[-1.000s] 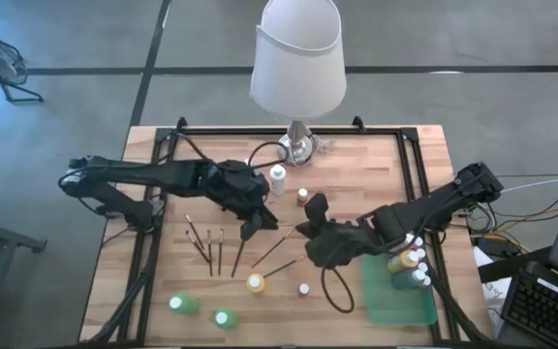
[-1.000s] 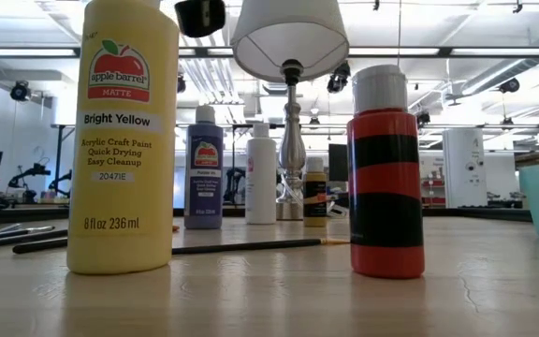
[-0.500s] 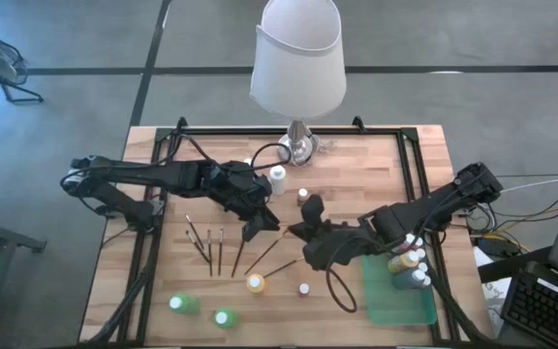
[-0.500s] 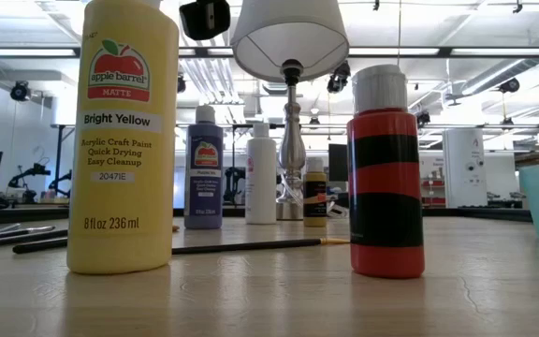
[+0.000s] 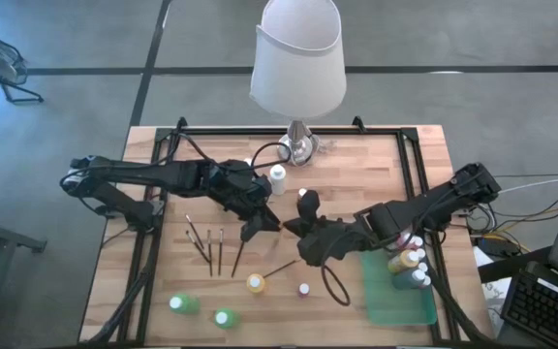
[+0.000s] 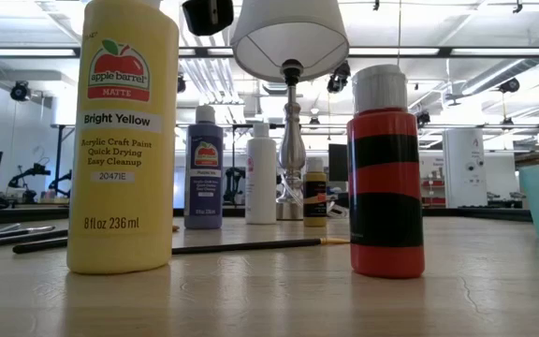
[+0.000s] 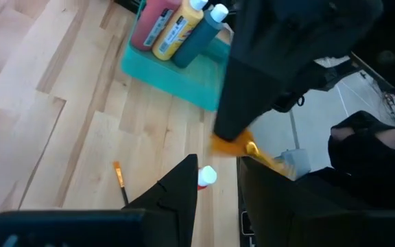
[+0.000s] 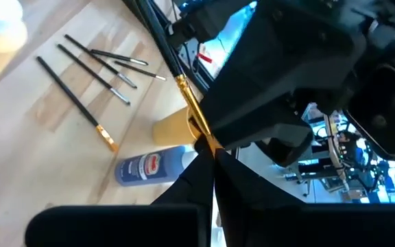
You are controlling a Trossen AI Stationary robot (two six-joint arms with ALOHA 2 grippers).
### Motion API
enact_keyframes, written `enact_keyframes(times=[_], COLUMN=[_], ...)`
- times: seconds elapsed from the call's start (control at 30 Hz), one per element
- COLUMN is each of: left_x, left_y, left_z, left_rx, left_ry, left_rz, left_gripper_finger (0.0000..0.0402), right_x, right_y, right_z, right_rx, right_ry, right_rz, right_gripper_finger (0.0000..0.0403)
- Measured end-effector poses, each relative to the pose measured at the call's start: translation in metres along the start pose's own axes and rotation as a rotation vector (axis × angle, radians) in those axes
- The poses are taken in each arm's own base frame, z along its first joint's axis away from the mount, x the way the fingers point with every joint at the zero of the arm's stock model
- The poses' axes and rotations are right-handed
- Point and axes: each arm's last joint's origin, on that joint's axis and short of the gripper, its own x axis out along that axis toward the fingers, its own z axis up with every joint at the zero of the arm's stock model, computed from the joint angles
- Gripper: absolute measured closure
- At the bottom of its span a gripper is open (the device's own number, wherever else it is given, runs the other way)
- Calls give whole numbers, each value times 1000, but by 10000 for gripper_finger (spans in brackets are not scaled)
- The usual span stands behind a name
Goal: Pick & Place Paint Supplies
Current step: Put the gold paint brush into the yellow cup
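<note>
One "Bright Yellow" Apple Barrel bottle (image 6: 123, 140)

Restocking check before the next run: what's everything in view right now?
Lamp: one, white shade, far edge.
Tray: one, green, front right.
Tray bottles: three seen; red, yellow, blue.
Table bottles: seven; white, purple, tan near lamp; yellow, red, two green in front.
Loose brushes: at least five, dark, left-centre.
Held brush: one, mid-table.
Left gripper: beside it.
Right gripper: shut on it.
</note>
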Motion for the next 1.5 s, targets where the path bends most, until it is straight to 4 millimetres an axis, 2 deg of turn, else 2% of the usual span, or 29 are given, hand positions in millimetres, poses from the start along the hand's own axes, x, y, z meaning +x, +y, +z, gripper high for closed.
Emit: enact_keyframes(times=[0.53,0.93,1.5], left_x=[-1,-1,-1], left_y=[0,-1,-3], left_z=[1,3,6], left_rx=[12,21,51], left_ry=[4,-25,-58], left_rz=[-17,-21,-32], left_gripper_finger=[287,286,287], right_x=[2,5,5], right_y=[3,2,-5], right_z=[-1,-1,6], right_rx=[11,22,34], right_ry=[-20,29,-6], right_rz=[55,-23,-112], right_gripper_finger=[395,395,395])
